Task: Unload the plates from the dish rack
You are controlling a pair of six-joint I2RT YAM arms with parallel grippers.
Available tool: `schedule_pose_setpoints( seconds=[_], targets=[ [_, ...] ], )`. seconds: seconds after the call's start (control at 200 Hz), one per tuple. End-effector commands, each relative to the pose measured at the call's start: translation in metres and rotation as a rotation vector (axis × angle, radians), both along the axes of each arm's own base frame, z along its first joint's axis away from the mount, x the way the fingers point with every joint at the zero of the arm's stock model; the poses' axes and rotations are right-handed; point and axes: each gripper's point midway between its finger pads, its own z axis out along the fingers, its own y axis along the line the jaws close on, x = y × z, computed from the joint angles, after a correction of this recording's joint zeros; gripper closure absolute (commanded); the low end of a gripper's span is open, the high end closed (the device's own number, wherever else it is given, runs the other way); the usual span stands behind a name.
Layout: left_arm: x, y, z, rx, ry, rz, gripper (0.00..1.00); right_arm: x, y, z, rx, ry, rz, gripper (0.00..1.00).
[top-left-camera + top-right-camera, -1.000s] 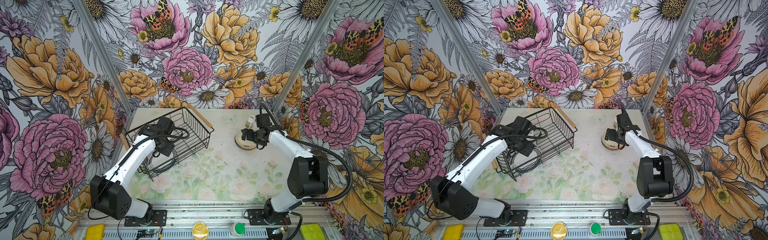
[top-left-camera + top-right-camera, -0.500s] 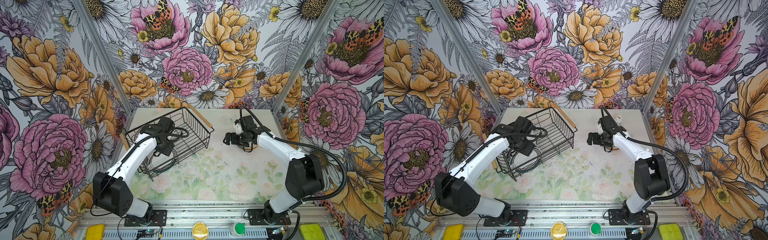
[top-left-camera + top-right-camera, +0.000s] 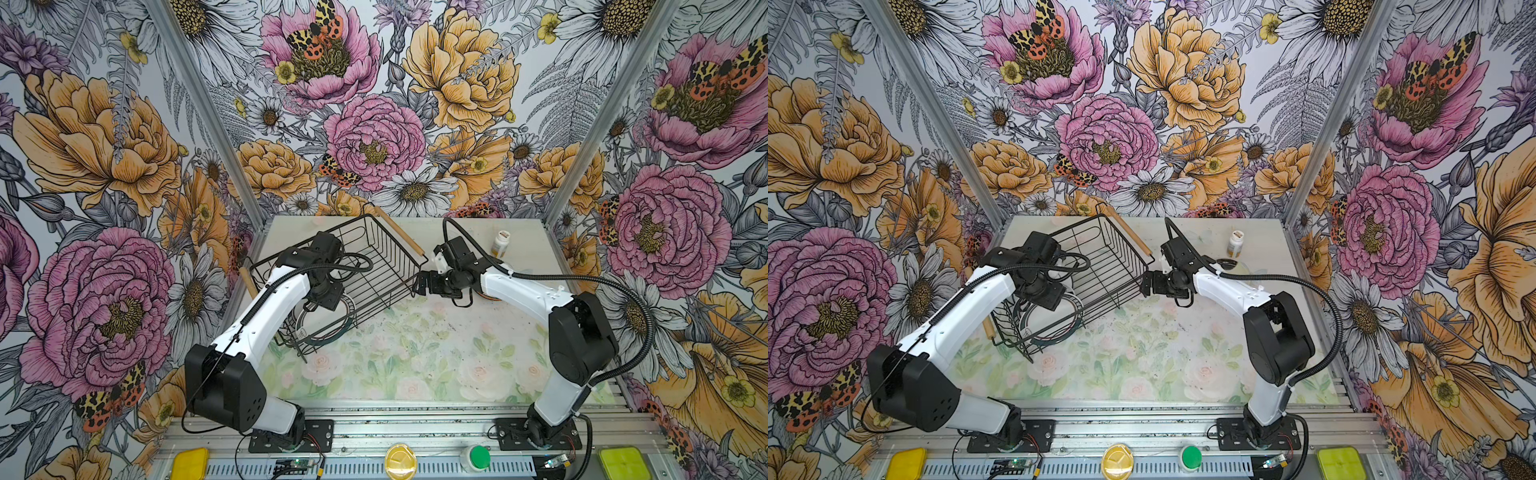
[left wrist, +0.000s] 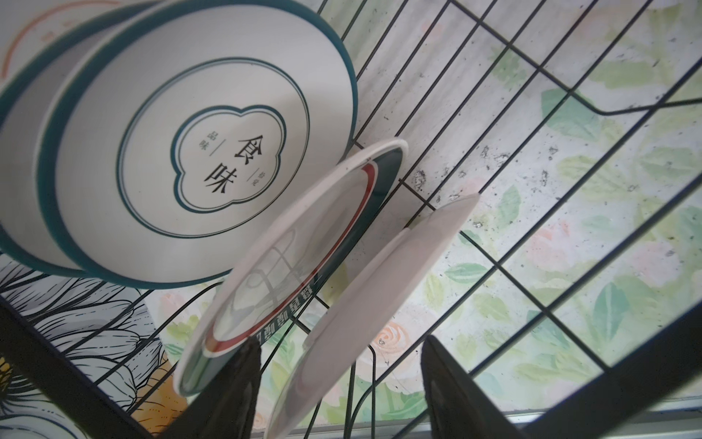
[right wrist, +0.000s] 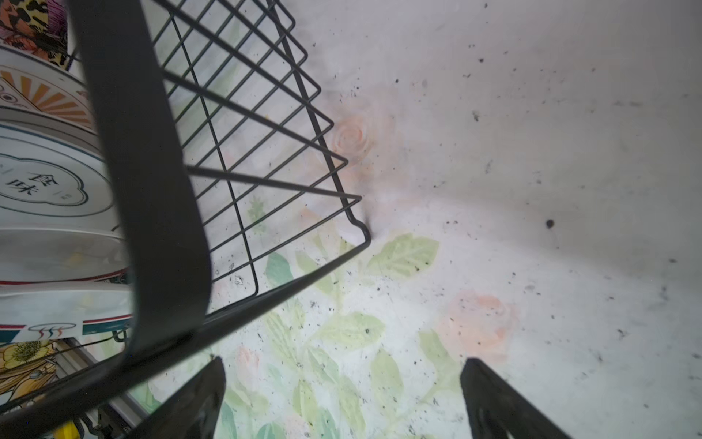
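Since a second ago the right arm has swung off the stack of plates [image 3: 1233,264] at the back right of the desk [image 3: 415,353] and across to the dish rack [image 3: 374,257]. The left arm has kept its place inside the rack.

Right claw [image 3: 422,286]: jaws spread wide, holding nothing, with only desk surface showing between the fingers [image 5: 205,395] in its wrist view. In both top views it sits just beside the rack's right corner. Contact with the wire cannot be confirmed.

Left claw [image 4: 340,342]: jaws open, one finger on each side of the nearest plate [image 4: 380,289], which stands on edge in the rack. A gap shows on one side, and contact on the other cannot be told. Not gripped.

Behind that plate leans a red-banded plate [image 4: 296,243], then a teal-rimmed character plate [image 4: 201,159] with a second of the kind behind it. The right wrist view shows a sunburst plate [image 5: 41,95] further along the same row.

In both top views the left wrist covers most of this row, and only a dark-rimmed plate [image 3: 328,328] shows below it.

A wooden handle [image 3: 399,232] runs along the rack's far right edge. A pill bottle [image 3: 500,243] stands upright at the back of the desk, behind the right arm and well apart from the rack.
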Motion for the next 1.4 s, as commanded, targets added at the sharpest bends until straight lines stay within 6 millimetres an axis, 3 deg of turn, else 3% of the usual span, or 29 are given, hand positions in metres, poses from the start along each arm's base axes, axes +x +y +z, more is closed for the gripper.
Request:
schedule_pose_setpoints(
  seconds=[0.0,0.655,0.866,1.091,1.396],
  targets=[
    [0.007,0.002,0.007,-0.009,-0.019,0.027,0.33,0.023,0.013,0.011,0.047,-0.042,-0.042,0.02],
    [0.025,0.009,0.0,-0.02,0.008,0.065,0.34,0.126,0.041,0.008,0.073,-0.13,-0.085,0.02],
    [0.035,-0.001,-0.006,-0.059,0.017,0.052,0.34,0.147,0.052,0.012,0.105,-0.167,-0.079,0.01],
    [0.042,0.0,-0.005,-0.079,0.001,0.08,0.34,0.143,0.048,0.017,0.105,-0.168,-0.084,0.01],
    [0.042,0.006,-0.011,-0.072,0.006,0.116,0.4,0.116,0.001,0.011,0.031,-0.145,-0.134,0.01]
  ],
)
